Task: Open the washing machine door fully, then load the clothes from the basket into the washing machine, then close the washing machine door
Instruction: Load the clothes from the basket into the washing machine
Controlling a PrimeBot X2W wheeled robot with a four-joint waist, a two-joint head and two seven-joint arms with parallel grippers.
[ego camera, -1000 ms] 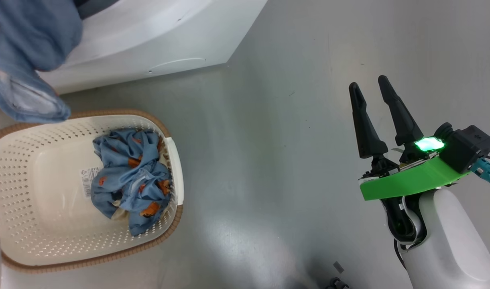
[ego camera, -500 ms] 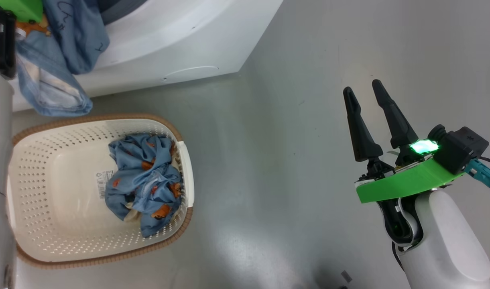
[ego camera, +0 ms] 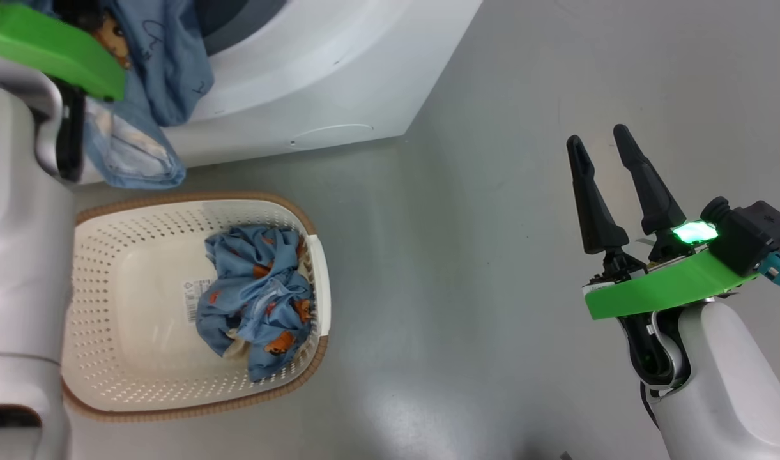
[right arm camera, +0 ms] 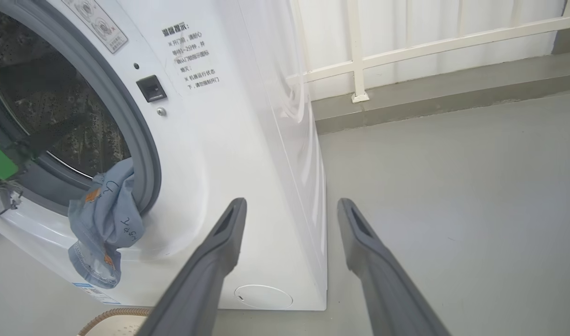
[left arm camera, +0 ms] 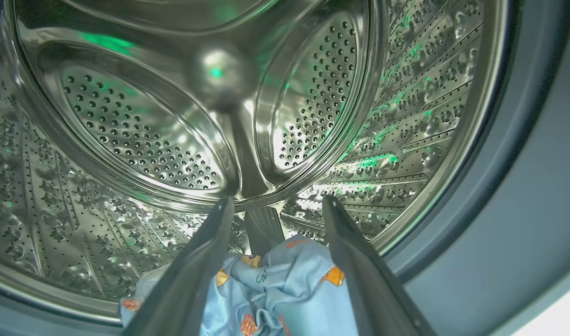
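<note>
My left gripper (left arm camera: 277,199) is open inside the steel drum of the washing machine (ego camera: 319,76). A light blue garment (left arm camera: 285,289) lies loose below and between its fingers. In the head view that garment (ego camera: 153,76) hangs out over the machine's front lip beside my left arm (ego camera: 19,223); the right wrist view shows it (right arm camera: 105,219) draped over the grey gasket. More of the clothes (ego camera: 259,300) lie bunched in the basket (ego camera: 172,204) on the floor before the machine. My right gripper (ego camera: 604,147) (right arm camera: 291,203) stands open and empty, well right of the basket. The washing machine door is out of view.
Grey floor (ego camera: 466,255) spreads between the basket and my right arm. A white railing (right arm camera: 359,60) on a low kerb runs behind the machine's right side. The basket's rim (right arm camera: 116,317) sits close under the machine's front.
My left gripper has opened and let go of the garment, which now hangs over the machine's lip. The head camera has shifted, sliding the scene rightward. The right arm keeps its pose.
</note>
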